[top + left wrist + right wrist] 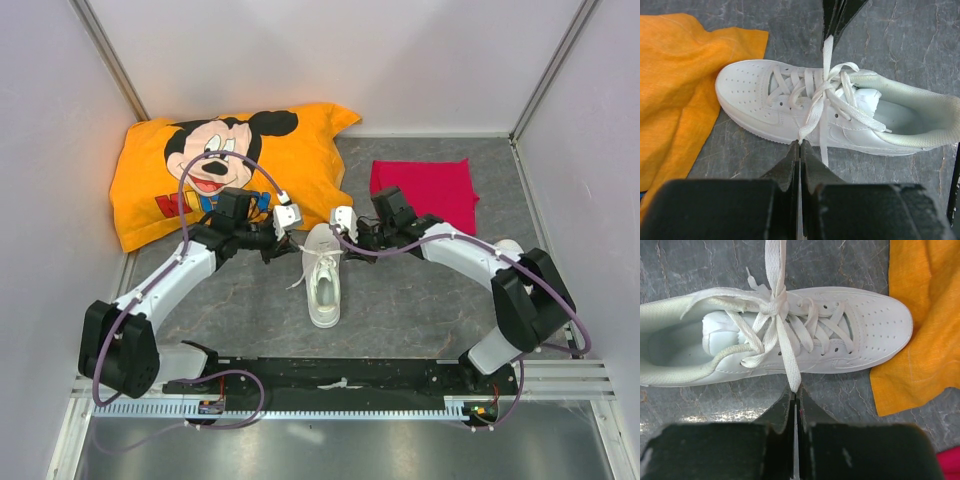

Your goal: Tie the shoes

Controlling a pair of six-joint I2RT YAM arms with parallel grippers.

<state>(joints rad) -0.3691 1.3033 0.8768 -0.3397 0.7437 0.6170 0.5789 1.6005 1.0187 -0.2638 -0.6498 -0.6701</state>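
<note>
One white low-top shoe (323, 292) lies on the grey table, toe toward the orange pillow. A second white shoe is partly in view beside my right arm. The first shoe's laces are crossed into a knot (827, 86) over the tongue. My left gripper (284, 250) is at the shoe's left side and is shut on one lace end (810, 117) at its fingertips (800, 146). My right gripper (349, 244) is at the shoe's right side and is shut on the other lace end (788, 357), which is pulled taut from the knot (774, 305). The right gripper's fingers (837, 17) show beyond the shoe in the left wrist view.
An orange Mickey Mouse pillow (200, 170) lies at the back left, its corner next to the shoe's toe (670, 100) (925, 315). A red cloth (425, 190) lies at the back right. White walls enclose the table on three sides.
</note>
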